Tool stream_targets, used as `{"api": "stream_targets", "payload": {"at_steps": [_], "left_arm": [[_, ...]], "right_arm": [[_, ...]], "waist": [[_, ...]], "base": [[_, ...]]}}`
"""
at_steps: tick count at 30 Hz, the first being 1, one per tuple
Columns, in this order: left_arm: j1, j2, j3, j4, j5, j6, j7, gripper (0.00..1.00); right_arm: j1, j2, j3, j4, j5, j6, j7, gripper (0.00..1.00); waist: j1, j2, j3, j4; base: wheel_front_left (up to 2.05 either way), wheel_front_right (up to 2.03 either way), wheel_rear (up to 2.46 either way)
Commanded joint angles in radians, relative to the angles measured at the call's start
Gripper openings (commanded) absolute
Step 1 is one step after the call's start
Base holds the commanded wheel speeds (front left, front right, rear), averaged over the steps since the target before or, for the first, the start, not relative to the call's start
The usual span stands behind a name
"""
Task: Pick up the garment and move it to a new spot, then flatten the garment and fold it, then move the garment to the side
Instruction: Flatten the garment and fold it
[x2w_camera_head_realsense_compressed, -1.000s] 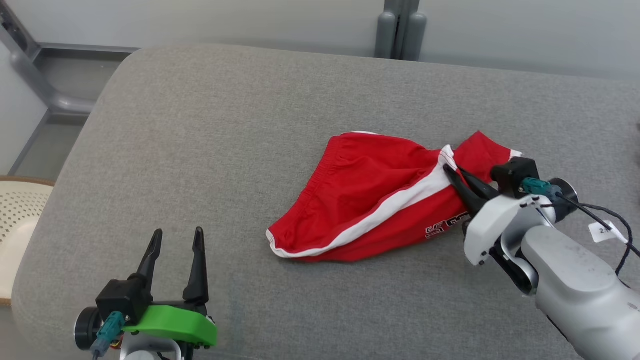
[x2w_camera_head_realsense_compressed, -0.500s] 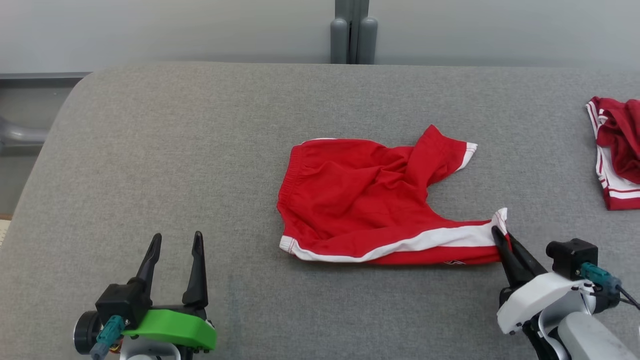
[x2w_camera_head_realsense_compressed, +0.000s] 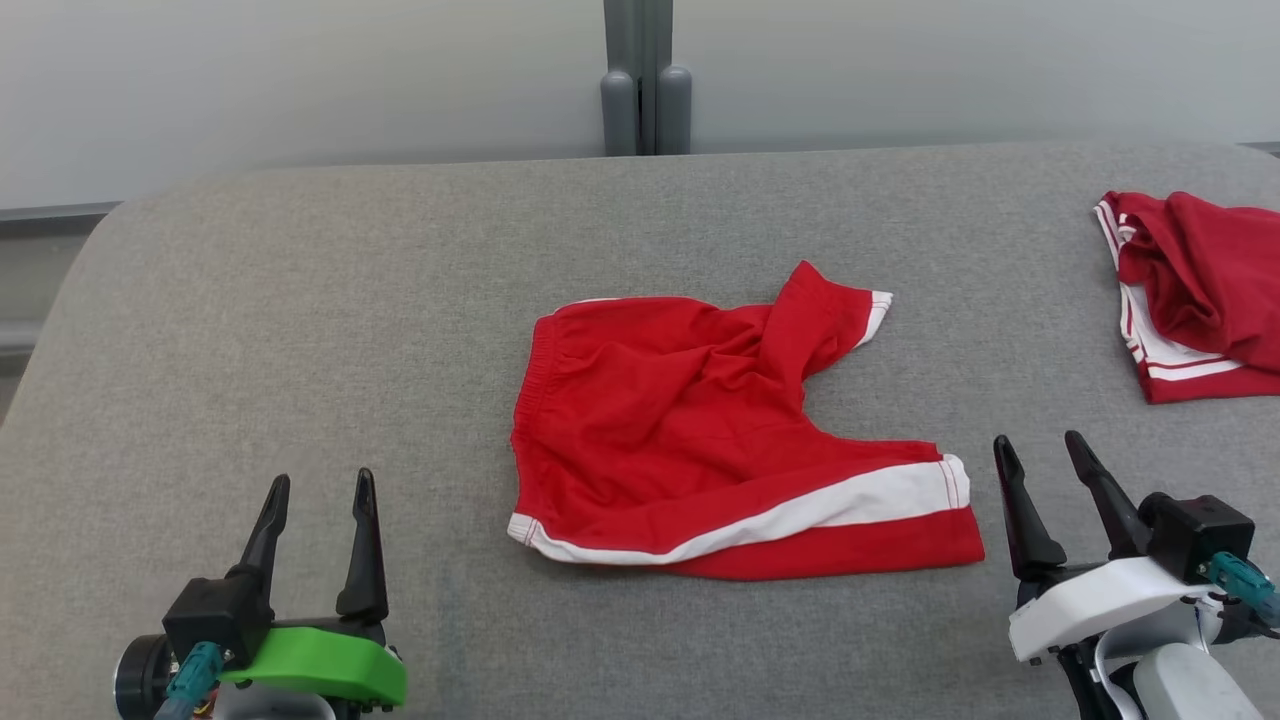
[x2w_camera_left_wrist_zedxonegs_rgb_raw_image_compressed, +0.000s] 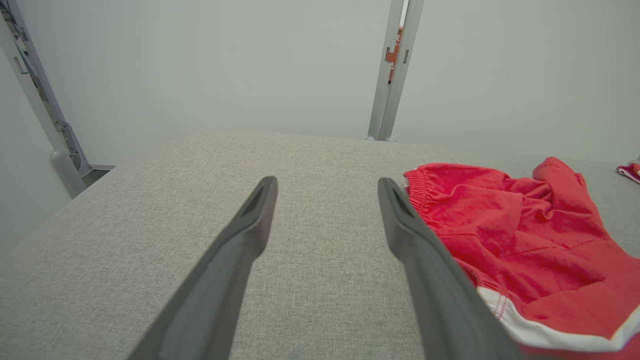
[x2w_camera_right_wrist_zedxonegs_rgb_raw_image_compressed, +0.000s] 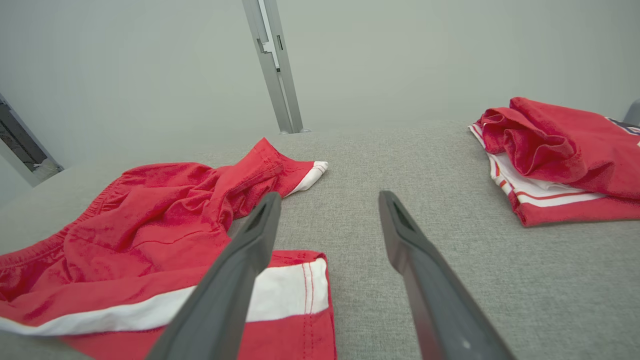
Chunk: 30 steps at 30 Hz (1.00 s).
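Note:
The garment (x2w_camera_head_realsense_compressed: 700, 430), red shorts with white side stripes, lies rumpled in the middle of the grey padded table (x2w_camera_head_realsense_compressed: 400, 300). Its far leg is bunched and folded over; its near leg lies flat toward the right. My right gripper (x2w_camera_head_realsense_compressed: 1040, 450) stands open just right of the near leg's hem, holding nothing. In the right wrist view the garment (x2w_camera_right_wrist_zedxonegs_rgb_raw_image_compressed: 150, 225) lies left of the open right gripper (x2w_camera_right_wrist_zedxonegs_rgb_raw_image_compressed: 327, 200). My left gripper (x2w_camera_head_realsense_compressed: 318, 485) is open at the lower left, well clear of the cloth. In the left wrist view the garment (x2w_camera_left_wrist_zedxonegs_rgb_raw_image_compressed: 525, 235) lies right of the open left gripper (x2w_camera_left_wrist_zedxonegs_rgb_raw_image_compressed: 327, 187).
A second red garment (x2w_camera_head_realsense_compressed: 1200, 290), folded with white trim, lies at the table's far right edge (x2w_camera_right_wrist_zedxonegs_rgb_raw_image_compressed: 565, 160). A grey post (x2w_camera_head_realsense_compressed: 645, 80) stands behind the table against the pale wall. Bare grey padding stretches across the left half.
My right gripper has opened and let go of the garment's near leg hem, drawing back slightly to the right. The head camera has also turned, shifting the whole picture leftward.

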Motion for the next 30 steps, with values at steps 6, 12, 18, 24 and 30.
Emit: {"api": "stream_targets", "payload": {"at_steps": [6,12,18,24,30], "left_arm": [[0.023,0.004,0.026,-0.014,0.02,-0.007,0.0,1.0],[0.039,0.007,0.041,-0.015,0.031,-0.009,0.0,1.0],[0.055,0.007,0.051,-0.013,0.038,-0.011,0.0,1.0],[0.062,0.006,0.055,-0.009,0.044,-0.013,0.0,1.0],[0.065,0.007,0.059,-0.006,0.05,-0.014,0.0,1.0]], "right_arm": [[0.057,0.02,-0.031,-0.112,-0.051,-0.002,-0.003,1.0],[0.11,0.03,-0.036,-0.173,-0.069,-0.002,-0.003,1.0],[0.148,0.045,-0.042,-0.194,-0.079,-0.002,-0.003,1.0],[0.167,0.06,-0.053,-0.206,-0.091,-0.002,-0.003,1.0],[0.174,0.064,-0.055,-0.207,-0.102,-0.002,-0.003,1.0]], "waist": [[0.0,0.0,-0.021,-0.032],[0.0,0.0,-0.04,-0.042],[0.0,0.0,-0.055,-0.041],[0.0,0.0,-0.062,-0.039],[0.0,0.0,-0.065,-0.037]], "base": [[0.0,0.0,0.0],[0.0,0.0,0.0],[0.0,0.0,0.0],[0.0,0.0,0.0],[0.0,0.0,0.0]]}}
